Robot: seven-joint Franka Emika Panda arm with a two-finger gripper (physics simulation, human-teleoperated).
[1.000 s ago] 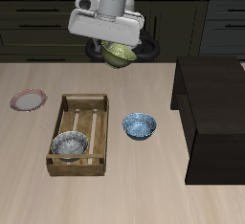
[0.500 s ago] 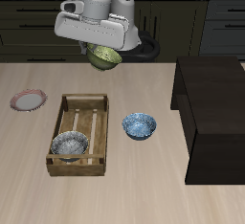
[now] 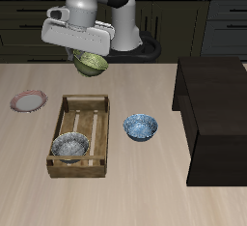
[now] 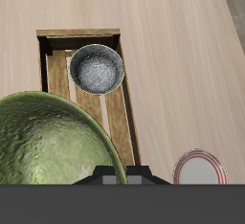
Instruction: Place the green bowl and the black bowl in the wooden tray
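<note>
My gripper (image 3: 90,58) is shut on the green bowl (image 3: 91,63) and holds it high above the table, over the back end of the wooden tray (image 3: 81,134). In the wrist view the green bowl (image 4: 53,142) fills much of the picture, with the tray (image 4: 86,79) below it. The black bowl (image 3: 69,147) sits inside the tray at its front end; it also shows in the wrist view (image 4: 98,69). The fingertips show at the bowl's rim.
A blue-and-white speckled bowl (image 3: 140,127) stands on the table beside the tray. A flat pink-rimmed plate (image 3: 29,100) lies on the tray's other side, also in the wrist view (image 4: 198,168). A dark cabinet block (image 3: 214,114) stands at the table's side.
My gripper has carried the green bowl sideways from behind the blue-and-white bowl to above the tray's back end, and slightly lower. Nothing on the table has moved.
</note>
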